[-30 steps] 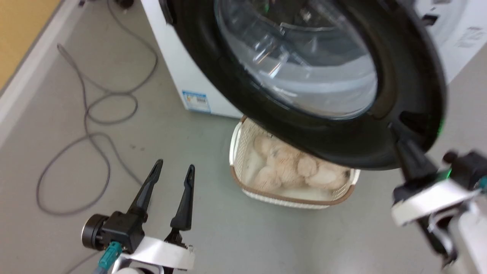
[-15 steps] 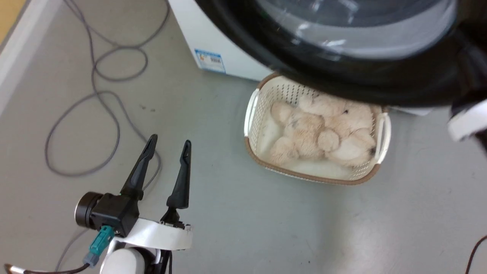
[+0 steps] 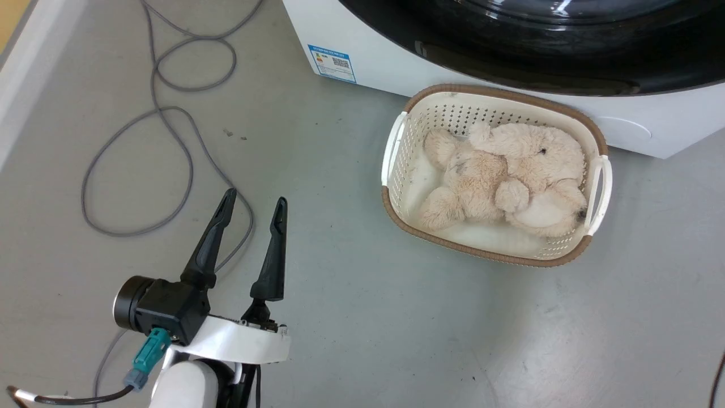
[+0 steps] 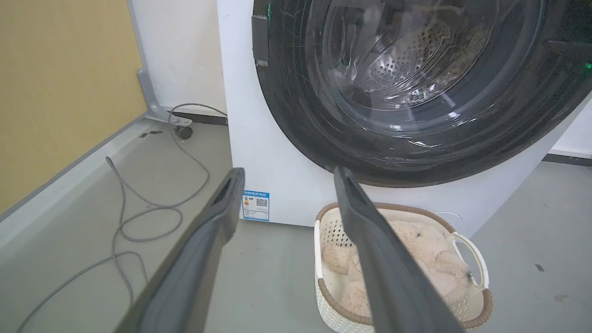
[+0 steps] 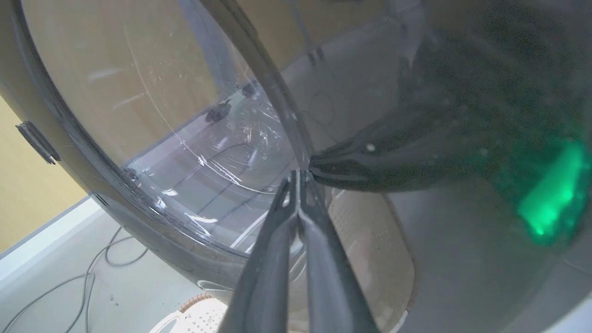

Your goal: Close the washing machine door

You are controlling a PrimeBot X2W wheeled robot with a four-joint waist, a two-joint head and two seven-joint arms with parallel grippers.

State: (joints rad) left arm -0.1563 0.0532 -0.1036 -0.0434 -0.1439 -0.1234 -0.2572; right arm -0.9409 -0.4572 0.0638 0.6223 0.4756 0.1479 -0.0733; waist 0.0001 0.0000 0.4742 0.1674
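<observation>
Left wrist view looks straight at the washing machine [image 4: 259, 152]. The washing machine door [image 4: 402, 92] lies almost flat against its white front. I cannot tell if the catch has clicked.

The right gripper [image 5: 298, 178] has its two fingers pressed together with nothing between them. Its tip touches the shiny door and meets its own reflection there. The left gripper [image 3: 255, 197] hangs low over the grey floor, well away from the door. Its fingers are spread apart and hold nothing.

I think the job is nearly done and the last push is the step in hand. To do it well, the right gripper should push straight in at the machine, on the side far from the hinge. A slow, firm push is best, until the door sits flat all round. The closed tip could slip on the smooth door, so it should press squarely. The basket [image 3: 396, 164] with the soft toy [image 3: 510, 175] sits on the floor just in front of the machine, so the arm should not dip into it.

The door is big, round and black, nearly as wide as the machine. It has a see-through bowl in the middle, and the steel drum with its little holes shows through the glass. A dark block on the edge nearer the yellow wall looks like the hinge.
</observation>
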